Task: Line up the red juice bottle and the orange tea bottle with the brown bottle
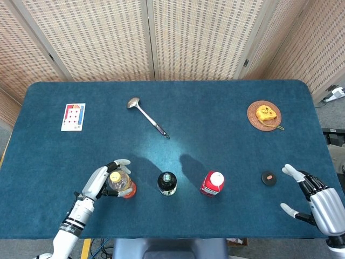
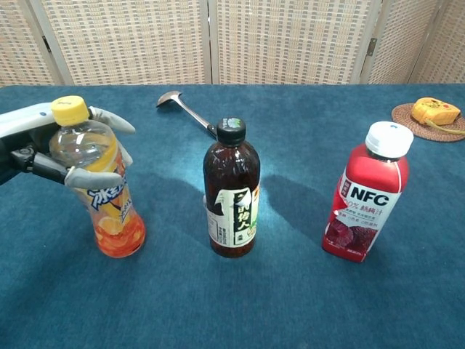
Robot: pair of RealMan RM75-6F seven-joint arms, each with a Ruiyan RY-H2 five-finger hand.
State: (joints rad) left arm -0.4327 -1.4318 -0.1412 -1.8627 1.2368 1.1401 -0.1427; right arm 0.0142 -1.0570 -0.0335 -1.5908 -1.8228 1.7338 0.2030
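Observation:
Three bottles stand in a row near the table's front edge. The orange tea bottle [image 1: 121, 184] [image 2: 104, 198], yellow-capped, is at the left, and my left hand [image 1: 101, 181] [image 2: 54, 149] grips its upper part. The brown bottle [image 1: 167, 183] [image 2: 232, 190] with a dark cap stands in the middle. The red juice bottle [image 1: 212, 184] [image 2: 369, 195], white-capped, stands to its right, untouched. My right hand [image 1: 315, 199] hovers at the front right corner, fingers spread, holding nothing; only the head view shows it.
A metal ladle [image 1: 146, 117] [image 2: 186, 109] lies behind the bottles. A playing card [image 1: 73, 117] is at the far left. A woven coaster with a yellow tape measure [image 1: 264, 114] [image 2: 430, 113] sits back right. A small dark disc [image 1: 268, 177] lies near my right hand.

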